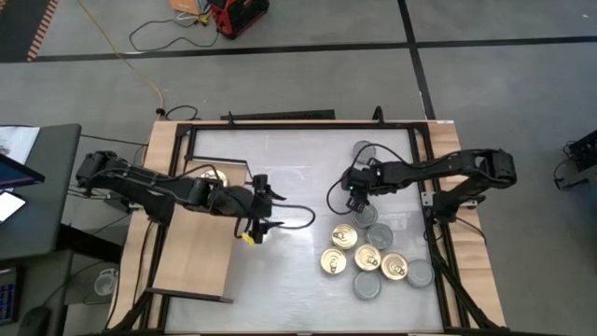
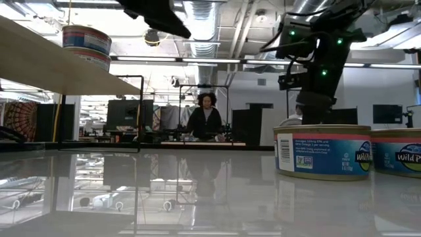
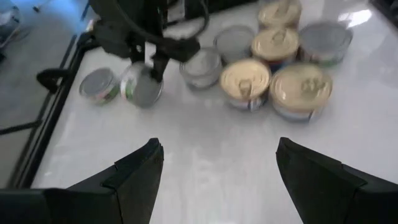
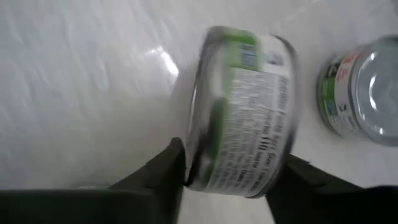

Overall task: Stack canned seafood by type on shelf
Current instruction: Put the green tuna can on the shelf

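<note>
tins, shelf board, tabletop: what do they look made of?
Gold-top tins: likely metal with a gold lacquered lid, going by the sheen and pull tab. Green-label tin between the right gripper fingers: shiny metal rim, printed label, paper or film unclear. Shelf: pale wood-look board, matte, in a thin black frame, probably metal. Tabletop: white and glossy, mirrors the room; material unclear.

At lower right of the low view, "Wild P" is read on two blue-labelled tins; other print stays illegible.
</note>
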